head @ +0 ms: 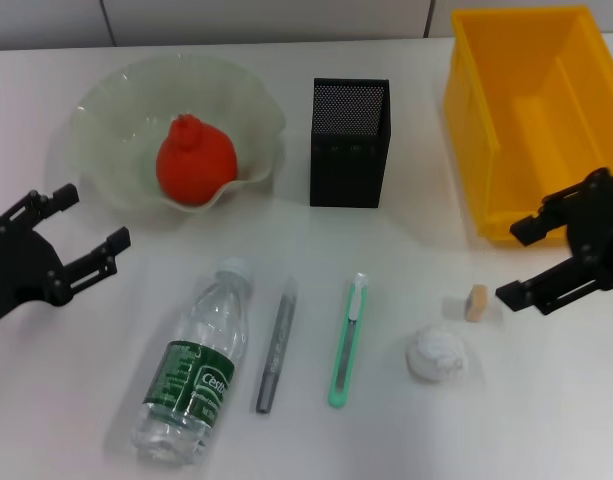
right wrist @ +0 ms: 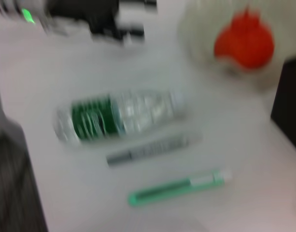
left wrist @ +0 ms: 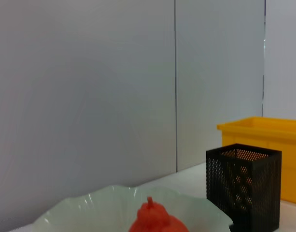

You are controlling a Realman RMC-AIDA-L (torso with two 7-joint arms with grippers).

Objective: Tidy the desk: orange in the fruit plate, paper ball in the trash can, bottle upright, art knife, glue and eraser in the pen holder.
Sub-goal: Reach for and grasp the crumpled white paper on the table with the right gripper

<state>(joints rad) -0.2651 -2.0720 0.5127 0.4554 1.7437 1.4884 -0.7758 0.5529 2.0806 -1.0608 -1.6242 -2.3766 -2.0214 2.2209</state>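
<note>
The orange [head: 194, 160] lies in the pale green fruit plate [head: 106, 105] at the back left. A clear bottle [head: 194, 370] with a green label lies on its side at the front. To its right are the grey glue stick [head: 276, 345] and the green art knife [head: 348, 340]. Farther right, the white paper ball [head: 435, 354] lies just in front of the tan eraser [head: 476, 302]. The black mesh pen holder [head: 350, 142] stands at the back centre, with the yellow trash can [head: 531, 120] at the back right. My left gripper [head: 91, 228] hovers open below the plate. My right gripper [head: 524, 260] is open, right of the eraser.
The left wrist view shows the plate [left wrist: 90, 208], orange [left wrist: 155, 220], pen holder [left wrist: 244, 186] and yellow bin [left wrist: 268, 145] against a white wall. The right wrist view shows the bottle [right wrist: 119, 116], glue [right wrist: 148, 151] and knife [right wrist: 176, 188], motion-blurred.
</note>
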